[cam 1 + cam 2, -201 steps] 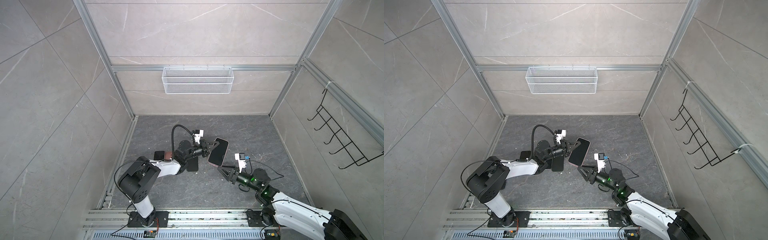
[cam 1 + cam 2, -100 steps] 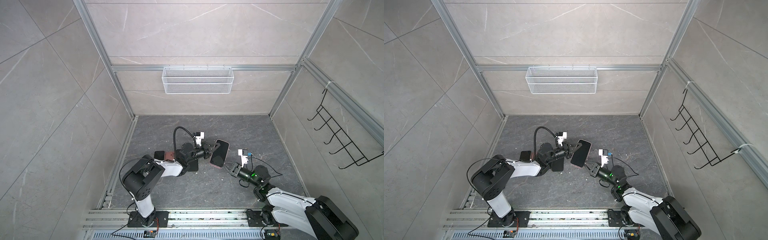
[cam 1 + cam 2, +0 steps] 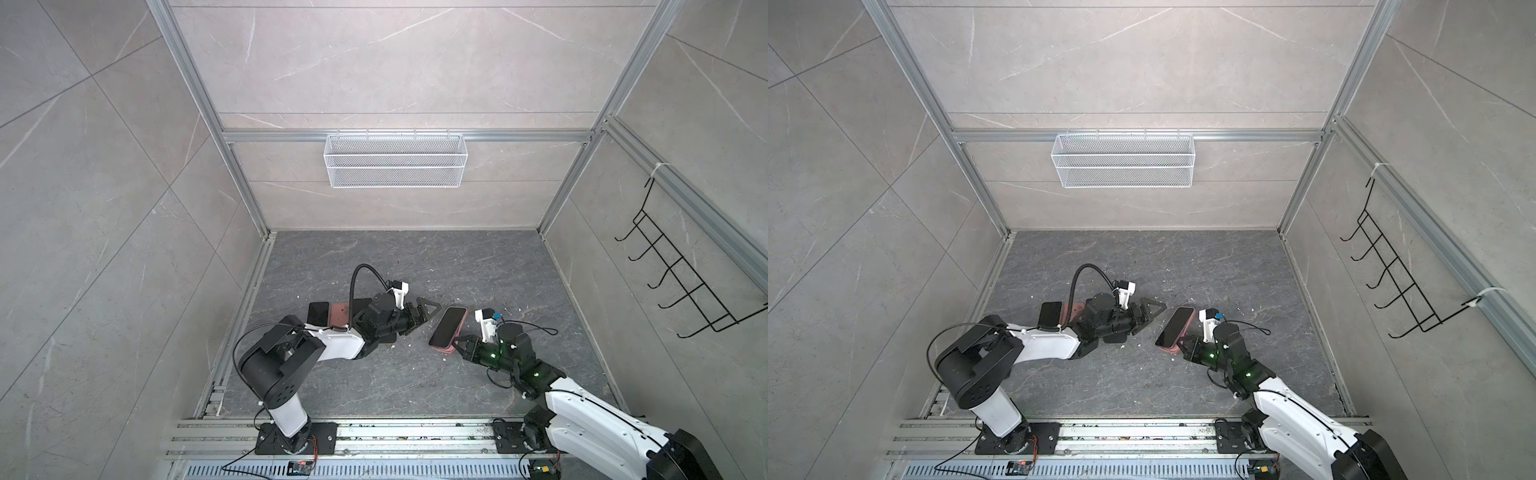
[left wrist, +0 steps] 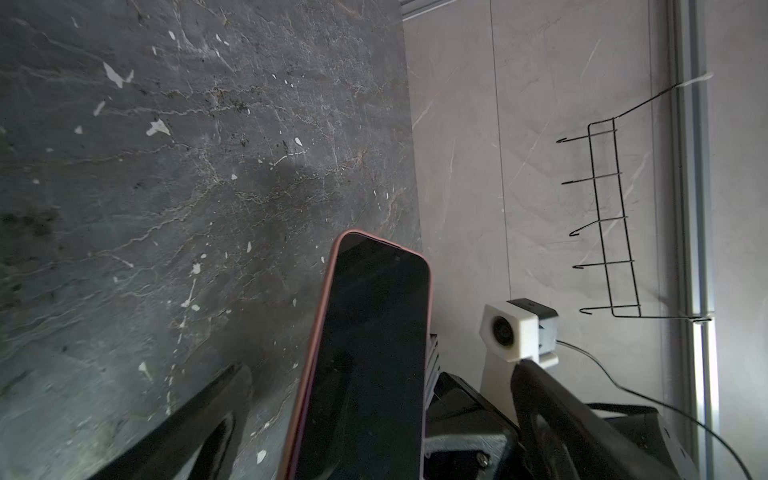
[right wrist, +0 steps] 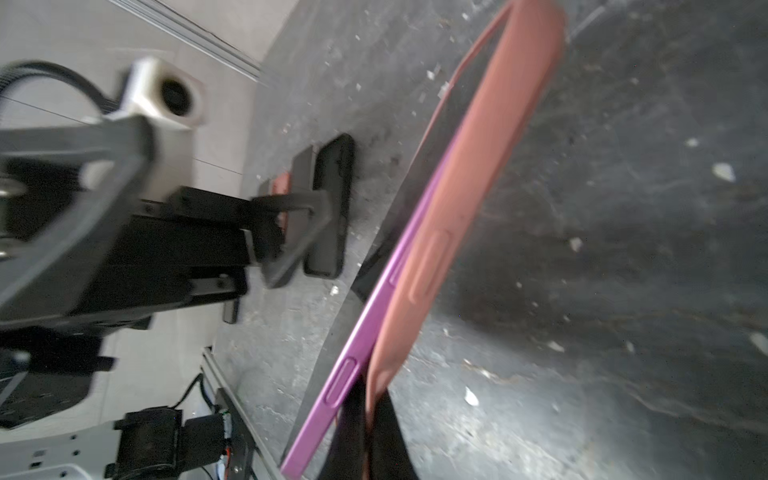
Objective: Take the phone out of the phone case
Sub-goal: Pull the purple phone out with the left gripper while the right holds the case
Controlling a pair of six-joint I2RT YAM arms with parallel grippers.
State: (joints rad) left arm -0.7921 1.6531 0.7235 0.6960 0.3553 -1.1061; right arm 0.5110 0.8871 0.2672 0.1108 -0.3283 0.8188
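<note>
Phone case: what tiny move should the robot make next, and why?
Probably the open left gripper should grip the phone near its far end. The right gripper pinches the phone case edge, already peeled off the purple side, so holding the phone would let the case pull away.

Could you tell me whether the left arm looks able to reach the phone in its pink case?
Probably yes: the left gripper is open just beside the phone, nothing lies between them, and the right gripper pinches only a corner of the case.
</note>
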